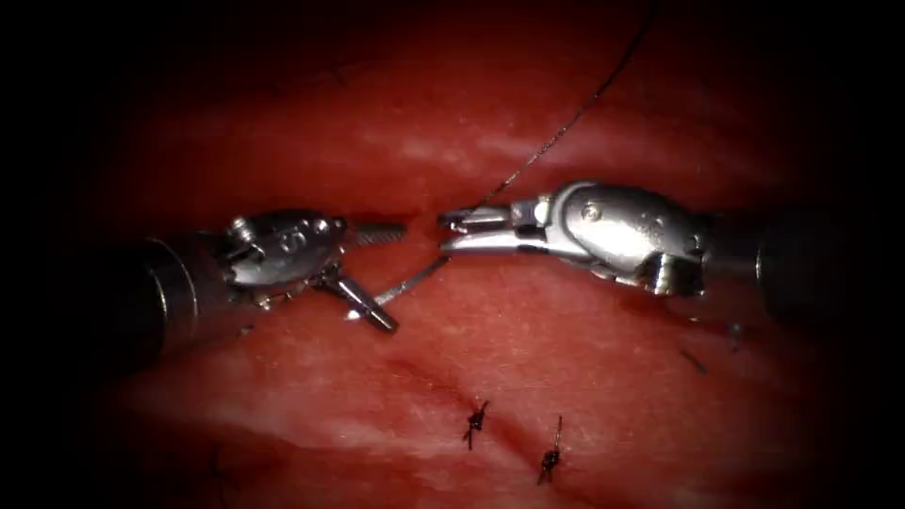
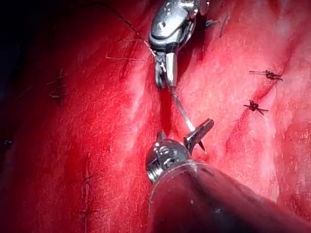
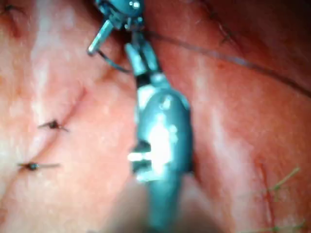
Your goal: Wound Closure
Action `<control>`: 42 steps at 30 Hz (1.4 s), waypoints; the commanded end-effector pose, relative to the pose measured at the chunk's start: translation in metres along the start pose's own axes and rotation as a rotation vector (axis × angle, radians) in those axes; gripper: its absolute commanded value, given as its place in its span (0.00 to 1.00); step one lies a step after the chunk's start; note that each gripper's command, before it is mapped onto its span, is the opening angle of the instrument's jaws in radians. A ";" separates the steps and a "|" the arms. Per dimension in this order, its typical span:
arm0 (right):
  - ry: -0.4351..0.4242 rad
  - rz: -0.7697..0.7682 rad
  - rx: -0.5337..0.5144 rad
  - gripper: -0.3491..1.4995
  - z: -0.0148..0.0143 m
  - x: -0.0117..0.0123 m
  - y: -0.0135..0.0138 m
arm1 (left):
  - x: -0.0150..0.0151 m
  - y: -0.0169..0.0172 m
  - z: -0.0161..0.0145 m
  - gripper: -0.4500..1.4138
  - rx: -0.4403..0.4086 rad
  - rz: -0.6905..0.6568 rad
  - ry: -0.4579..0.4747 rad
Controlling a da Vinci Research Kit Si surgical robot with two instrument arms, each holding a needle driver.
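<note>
Left tool [image 1: 377, 275] spread wide beside needle [image 1: 412, 279], apparently pinched in right tool [image 1: 451, 232].

Tissue [image 1: 566, 368], red and wet, carrying two dark knotted stitches [image 1: 475, 423] w/ cut ends, lower centre of endoscope frame, along the cut [image 1: 424, 377].

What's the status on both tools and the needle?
Left tool open, empty. Right tool shut on needle near its end, needle above tissue. Thread trails up. Two knots below.

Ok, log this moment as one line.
left tool: open, empty | right tool: shut on needle end | needle above tissue | thread trails up | two knots
</note>
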 end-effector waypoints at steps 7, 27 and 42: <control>-0.006 -0.032 0.029 0.00 0.0016 -0.0011 -0.0009 | 0.0000 -0.0007 0.0010 0.52 -0.082 0.003 -0.039; -0.003 -0.077 0.041 0.00 0.0024 -0.0007 -0.0014 | 0.0004 -0.0019 0.0032 0.00 -0.088 -0.004 -0.094; -0.160 0.061 -0.236 0.83 0.0018 -0.0002 -0.0016 | 0.0013 -0.0015 0.0022 0.00 0.060 0.024 0.095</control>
